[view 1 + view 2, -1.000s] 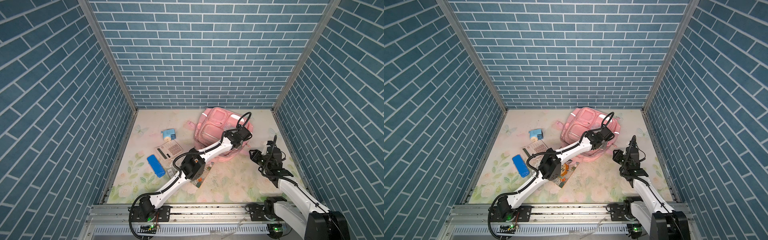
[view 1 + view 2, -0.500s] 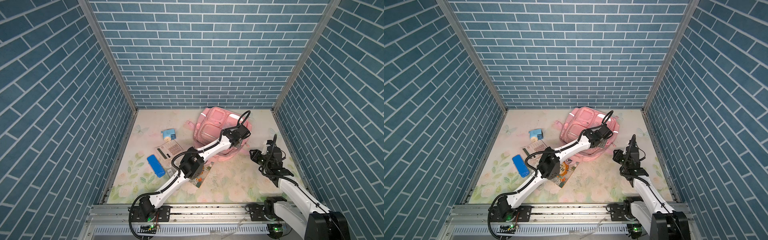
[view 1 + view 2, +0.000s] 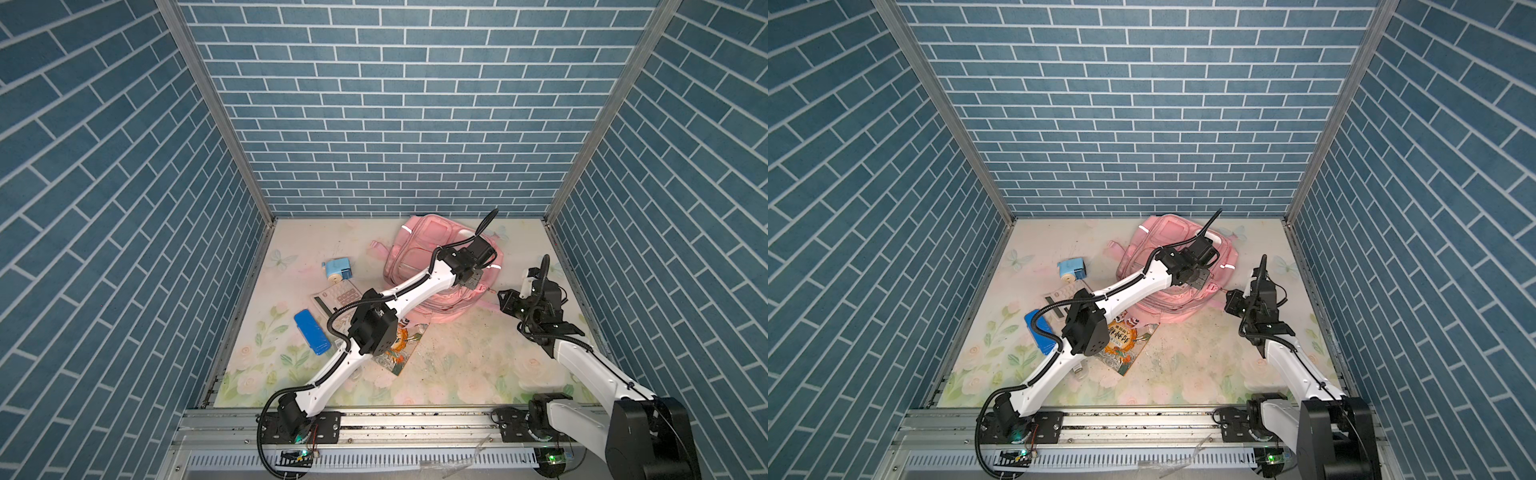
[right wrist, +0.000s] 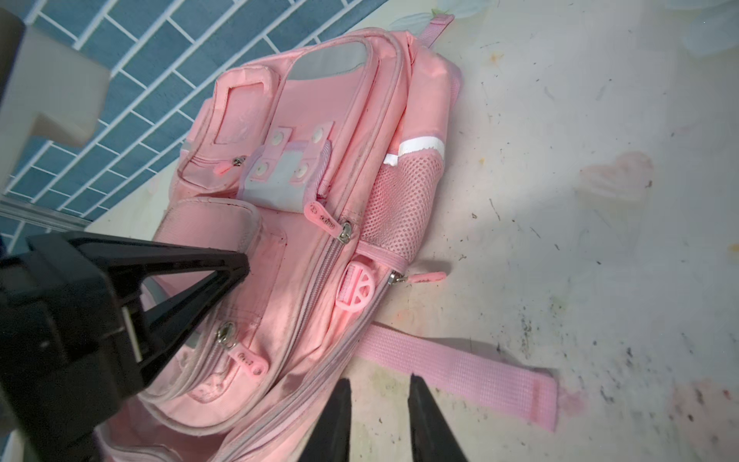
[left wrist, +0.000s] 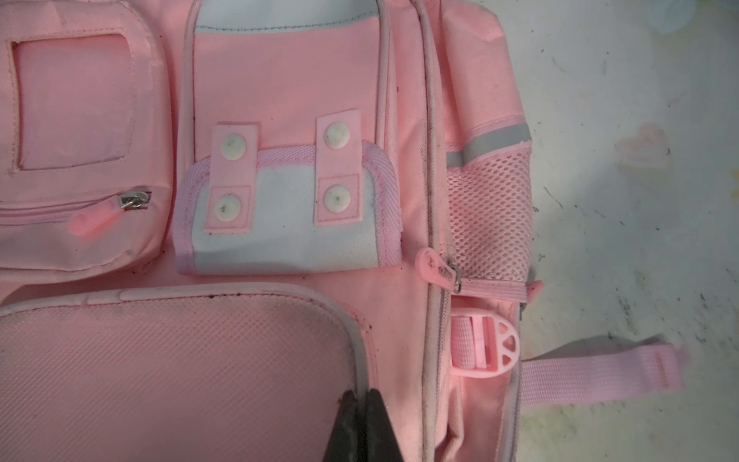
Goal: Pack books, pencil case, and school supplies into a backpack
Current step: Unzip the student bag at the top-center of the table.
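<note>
So, quick count: one pale pink fabric backpack (image 3: 415, 253) (image 3: 1167, 237) (image 5: 280, 80) (image 4: 320, 120) with front pockets and silver strips, one thin teal paperback book (image 3: 405, 350) (image 3: 1121, 340) with an orange circle on the cover, one light blue boxy pencil sharpener (image 3: 337, 270) (image 3: 1071, 269), one white calculator (image 3: 338, 297) (image 3: 1059, 297) with grey keys, one bright blue rectangular pencil case (image 3: 311, 332), and two white-and-black arms. The backpack lies flat, front up, toward the back of the floral tabletop (image 3: 457, 365), right of centre in both top views. The other four things sit loose on the table to its left and nearer the front, none of them in the bag. The left arm (image 3: 415, 291) stretches diagonally across and covers part of the calculator and a good chunk of the book. Blue brick-pattern walls (image 3: 374, 124) box in three sides. The left gripper (image 5: 361, 394) (image 3: 473, 284) is down on the bag with its jaws squeezed together, tips at the piped edge of the big lower pocket (image 5: 160, 380); can't tell if any fabric is pinched. The right gripper (image 4: 378, 400) (image 3: 505, 297) hovers low just beside the bag's side, near a pink webbing strap (image 4: 460, 376) lying flat, jaws a narrow gap apart with nothing between.
</note>
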Motion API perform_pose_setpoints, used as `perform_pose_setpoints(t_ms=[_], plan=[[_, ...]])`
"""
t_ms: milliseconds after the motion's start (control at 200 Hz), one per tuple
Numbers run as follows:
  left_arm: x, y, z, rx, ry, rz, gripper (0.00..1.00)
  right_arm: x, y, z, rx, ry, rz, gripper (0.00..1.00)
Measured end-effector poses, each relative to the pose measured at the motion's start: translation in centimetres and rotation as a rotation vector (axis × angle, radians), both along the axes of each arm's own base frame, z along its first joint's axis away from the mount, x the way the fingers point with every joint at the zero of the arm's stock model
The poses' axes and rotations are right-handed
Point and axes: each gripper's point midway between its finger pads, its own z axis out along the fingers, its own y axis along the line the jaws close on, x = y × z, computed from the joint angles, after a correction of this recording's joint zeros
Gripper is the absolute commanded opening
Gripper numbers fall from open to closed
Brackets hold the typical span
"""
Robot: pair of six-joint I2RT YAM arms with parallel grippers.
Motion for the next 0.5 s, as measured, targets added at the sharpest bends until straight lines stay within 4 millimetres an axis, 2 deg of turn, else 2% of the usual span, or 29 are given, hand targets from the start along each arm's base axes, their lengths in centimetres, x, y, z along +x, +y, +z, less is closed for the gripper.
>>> perform_pose_setpoints(t_ms=[225,495], plan=[[-0.5,-0.1,-0.3,0.008,0.031,-0.070,0.00,1.1,-0.2,-0.9,-0.119,-0.009,0.067,0.29],[-1.1,0.1,0.6,0.000,0.061,-0.142,0.00,2.5,0.2,0.2,-0.243,-0.136,0.172,0.34]])
